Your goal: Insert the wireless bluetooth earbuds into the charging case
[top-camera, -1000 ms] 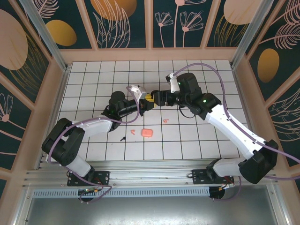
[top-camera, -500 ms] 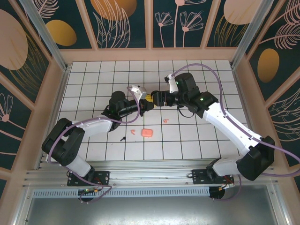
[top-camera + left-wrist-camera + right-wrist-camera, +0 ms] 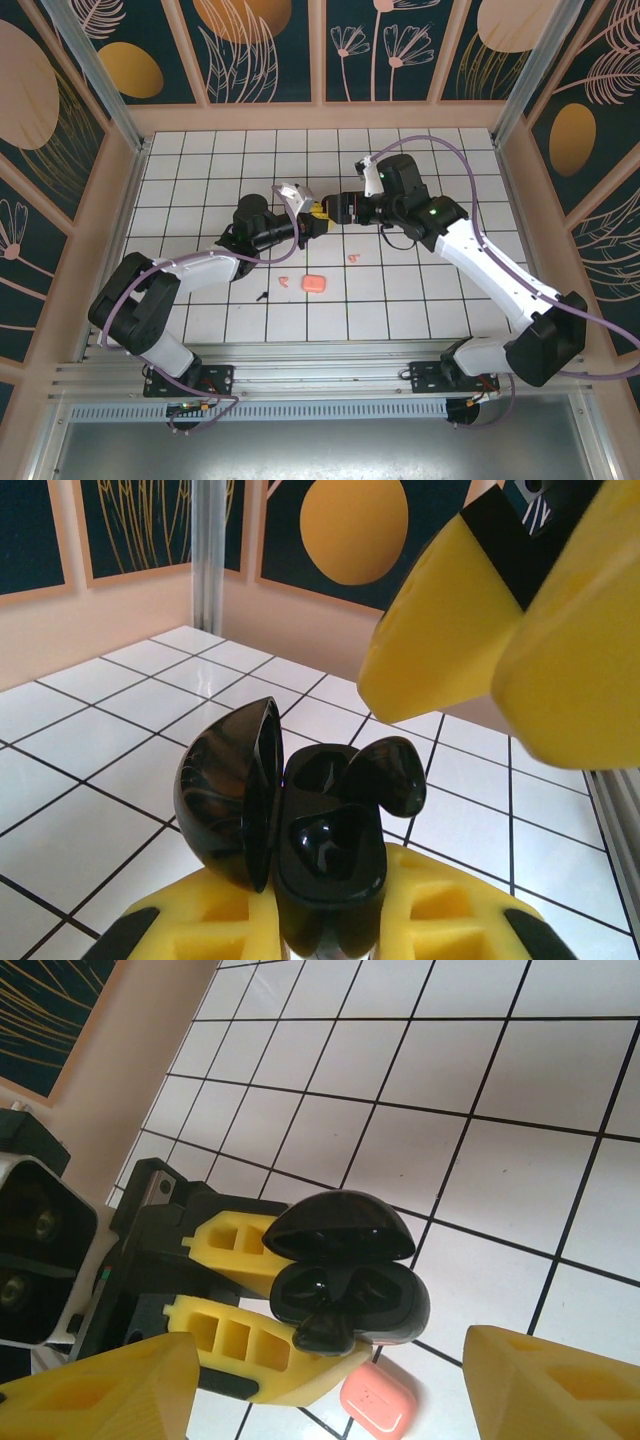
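Observation:
My left gripper (image 3: 325, 925) is shut on a black charging case (image 3: 330, 865) and holds it above the table with its lid (image 3: 225, 790) swung open. A black earbud (image 3: 385, 775) lies half out of one well, resting across the rim (image 3: 340, 1330). I cannot tell whether the other well is filled. My right gripper (image 3: 330, 1400) is open, its yellow fingers (image 3: 450, 630) apart from the case and pointing at its open face. The two grippers meet near the table's middle (image 3: 325, 213). Two pink earbuds (image 3: 352, 257) (image 3: 284, 280) lie on the tiles.
A shut pink charging case (image 3: 314, 284) lies on the white grid table (image 3: 200, 170), just below the held case (image 3: 378, 1398). A small dark object (image 3: 262, 296) sits nearer the left arm. Patterned walls enclose the table on three sides.
The right wrist has shifted slightly toward the far side. The left arm and the case it holds have stayed in place.

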Robot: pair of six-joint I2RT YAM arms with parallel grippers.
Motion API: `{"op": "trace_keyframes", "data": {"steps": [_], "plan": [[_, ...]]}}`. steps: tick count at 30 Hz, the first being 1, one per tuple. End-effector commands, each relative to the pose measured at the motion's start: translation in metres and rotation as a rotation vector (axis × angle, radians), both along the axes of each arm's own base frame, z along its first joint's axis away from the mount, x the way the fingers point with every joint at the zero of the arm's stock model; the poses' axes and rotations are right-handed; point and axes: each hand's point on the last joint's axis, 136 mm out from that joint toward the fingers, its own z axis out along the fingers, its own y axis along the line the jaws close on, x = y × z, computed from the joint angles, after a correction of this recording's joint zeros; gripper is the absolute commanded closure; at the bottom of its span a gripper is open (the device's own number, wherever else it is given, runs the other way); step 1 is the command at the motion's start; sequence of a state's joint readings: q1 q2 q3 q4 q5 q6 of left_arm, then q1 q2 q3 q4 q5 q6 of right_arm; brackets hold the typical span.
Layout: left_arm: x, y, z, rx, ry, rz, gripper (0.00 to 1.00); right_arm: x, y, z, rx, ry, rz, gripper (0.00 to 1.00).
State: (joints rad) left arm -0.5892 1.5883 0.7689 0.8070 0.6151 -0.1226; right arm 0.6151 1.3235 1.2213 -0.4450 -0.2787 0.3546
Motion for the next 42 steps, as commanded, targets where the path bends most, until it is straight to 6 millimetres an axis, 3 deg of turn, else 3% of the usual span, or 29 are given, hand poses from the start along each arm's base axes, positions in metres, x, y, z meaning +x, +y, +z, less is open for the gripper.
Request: {"op": "trace_keyframes", "data": {"steps": [1,18,28,34,42], "plan": [[0.0,0.002,0.018,-0.022,-0.052,0.007,0.92,-0.004,-0.001,0.014,0.056,-0.039,-0.004,0.28],[-0.001,0.001,0.02,-0.033,-0.052,-0.004,0.92,-0.005,0.012,0.007,0.085,-0.014,0.065,0.21],[-0.002,0.001,0.024,-0.044,-0.058,-0.006,0.92,0.013,-0.005,-0.005,-0.011,-0.014,-0.053,0.23],[-0.003,0.001,0.026,-0.048,-0.06,-0.008,0.92,0.013,-0.002,-0.007,-0.006,-0.01,-0.038,0.24],[-0.003,0.002,0.027,-0.054,-0.062,-0.006,0.92,0.011,-0.014,-0.015,-0.022,0.009,-0.061,0.27]]}}
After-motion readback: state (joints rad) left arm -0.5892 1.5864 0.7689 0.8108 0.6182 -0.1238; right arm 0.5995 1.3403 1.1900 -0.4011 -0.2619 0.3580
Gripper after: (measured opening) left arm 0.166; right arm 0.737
